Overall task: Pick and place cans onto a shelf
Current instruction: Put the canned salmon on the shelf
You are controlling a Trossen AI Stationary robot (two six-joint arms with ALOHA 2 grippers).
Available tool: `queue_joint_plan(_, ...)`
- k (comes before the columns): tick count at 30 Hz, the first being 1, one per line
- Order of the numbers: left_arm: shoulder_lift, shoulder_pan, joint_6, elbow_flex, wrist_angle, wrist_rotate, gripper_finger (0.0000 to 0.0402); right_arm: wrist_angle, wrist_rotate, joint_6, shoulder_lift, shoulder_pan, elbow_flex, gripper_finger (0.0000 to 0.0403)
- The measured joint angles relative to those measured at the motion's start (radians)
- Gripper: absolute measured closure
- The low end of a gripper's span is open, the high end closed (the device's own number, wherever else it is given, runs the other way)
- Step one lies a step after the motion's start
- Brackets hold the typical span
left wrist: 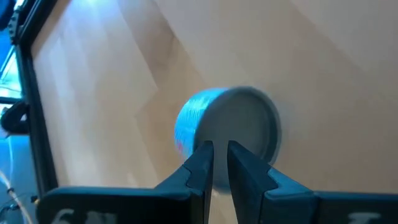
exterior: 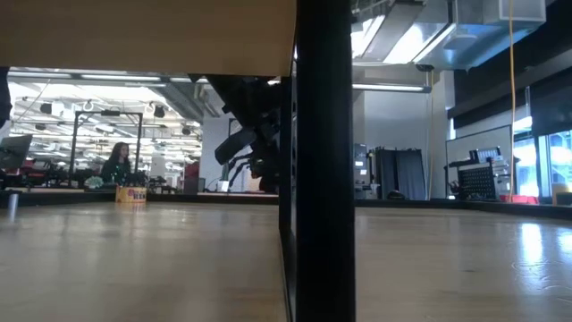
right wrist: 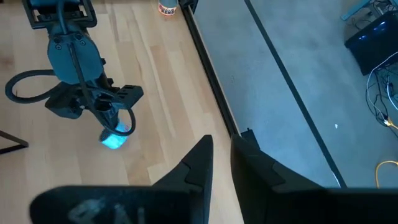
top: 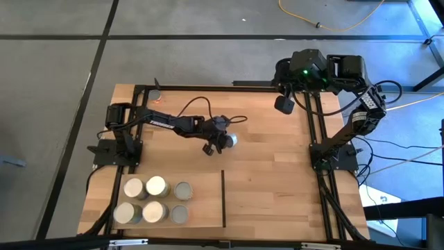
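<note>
Six cans (top: 154,200) stand grouped beside the shelf's black strip (top: 223,198); left pincer (top: 216,144) clamps another can (top: 229,139) for carrying.

Left arm, dark and six-jointed, stretched from its base at the left edge of the high view toward the frame's centre, elbow low, wrist angled down. Left gripper (top: 220,141) just left of centre in the high view, its two dark fingers (left wrist: 200,163) nearly together, a thin gap showing between the tips at the bottom centre of the left wrist view. Also seen in the upper left of the right wrist view (right wrist: 111,118), pointing downward with a cable looped beside it.

Right arm folded back at the upper right of the high view, elbow bent. Right gripper (top: 284,104) held high and parked, dark fingers (right wrist: 198,163) narrowly parted.
</note>
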Motion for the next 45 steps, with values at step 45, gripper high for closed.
queue_joint_plan(45,0.063,0.040,-0.048,0.000,0.095,0.134,0.0360,0.000,0.000,0.052,0.000,0.000,0.000,0.0344)
